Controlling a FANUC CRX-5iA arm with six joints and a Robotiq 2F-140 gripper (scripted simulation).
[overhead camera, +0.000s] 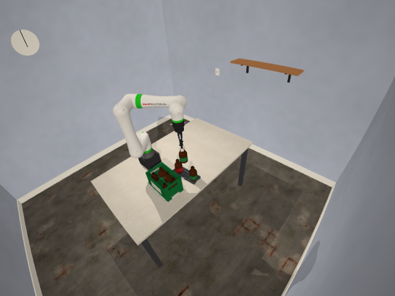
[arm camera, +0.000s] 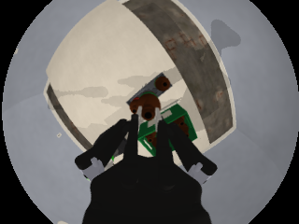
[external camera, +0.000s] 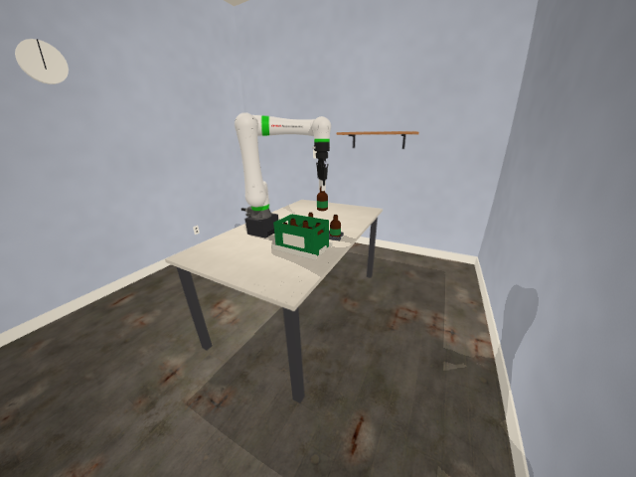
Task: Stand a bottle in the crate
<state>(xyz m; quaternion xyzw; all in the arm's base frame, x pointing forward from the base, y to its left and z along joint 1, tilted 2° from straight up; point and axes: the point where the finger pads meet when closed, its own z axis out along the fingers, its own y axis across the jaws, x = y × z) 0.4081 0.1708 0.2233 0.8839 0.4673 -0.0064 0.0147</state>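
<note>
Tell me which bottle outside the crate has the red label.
The bottle standing on the tray nearest the crate. The other tray bottle and the one held by the gripper wear green labels.

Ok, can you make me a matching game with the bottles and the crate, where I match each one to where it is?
Things:
1. bottle with the green label
2. bottle with the red label
3. crate
4. shelf

Places:
A. on the wall
B. standing on the tray
C. up in the air, held by the gripper
D. on the table, with bottles inside

Pairs: 1-C, 2-B, 3-D, 4-A
</note>
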